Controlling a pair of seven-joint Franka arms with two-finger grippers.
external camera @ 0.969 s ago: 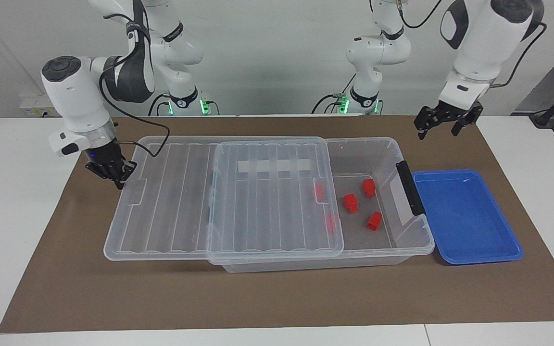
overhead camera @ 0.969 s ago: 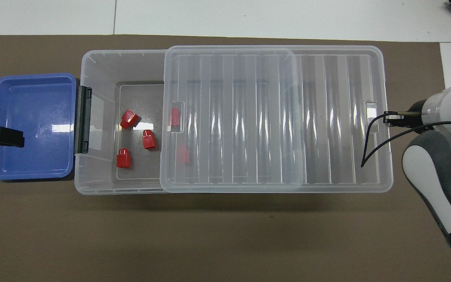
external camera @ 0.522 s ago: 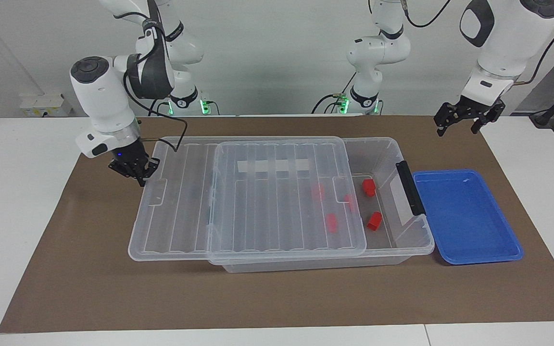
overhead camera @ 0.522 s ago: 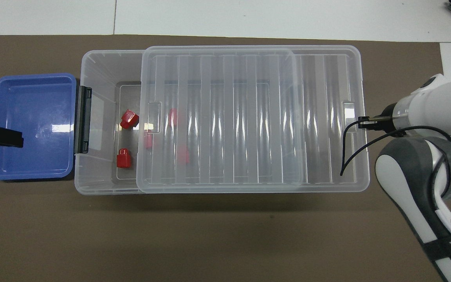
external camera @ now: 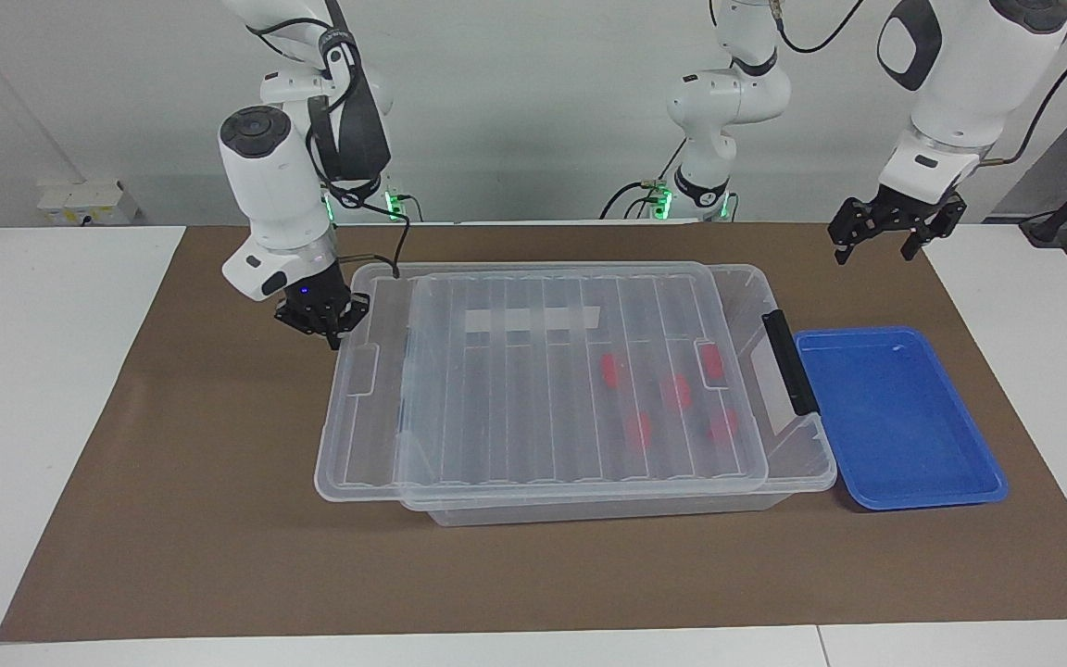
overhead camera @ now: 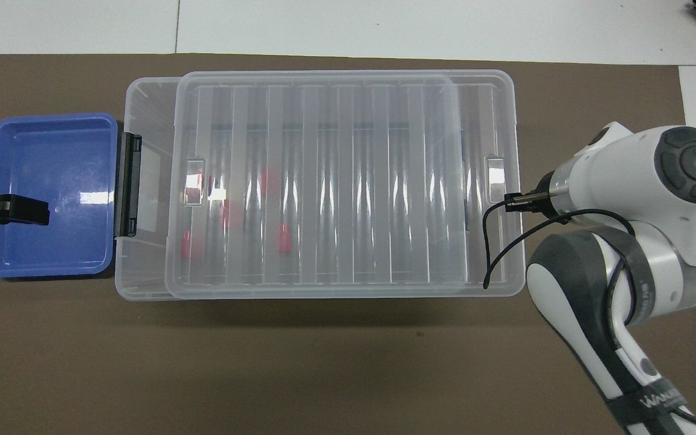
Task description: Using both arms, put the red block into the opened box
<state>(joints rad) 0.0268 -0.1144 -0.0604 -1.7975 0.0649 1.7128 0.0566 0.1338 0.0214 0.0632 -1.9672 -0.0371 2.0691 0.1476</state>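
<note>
Five red blocks (external camera: 676, 391) lie on the floor of the opened box (external camera: 816, 446), right of centre in the facing frame. We see them only as red smudges through the ribbed clear lid (external camera: 515, 408), which covers nearly the whole box and leaves a narrow strip bare by the black handle (external camera: 785, 361).

We judge a block light, rigid and smooth. Its flat side faces should suit a pinch better than the bevelled top, which might slip. The lid looks thin and springy, best moved by its end edge or tab.

The right gripper (external camera: 328, 326) sits left of centre in that frame, its fingers pressed together against the lid's end edge. We cannot tell whether they pinch anything there. The left gripper (external camera: 895, 232) waits at the upper right, raised, fingers spread and empty.

The overhead view shows the right fingertips poking out past the arm's wrist. It also shows the left gripper (overhead camera: 6, 208) over the blue tray (overhead camera: 52, 269) and the lid's overhang. Only the facing view shows their height above the worktop.
</note>
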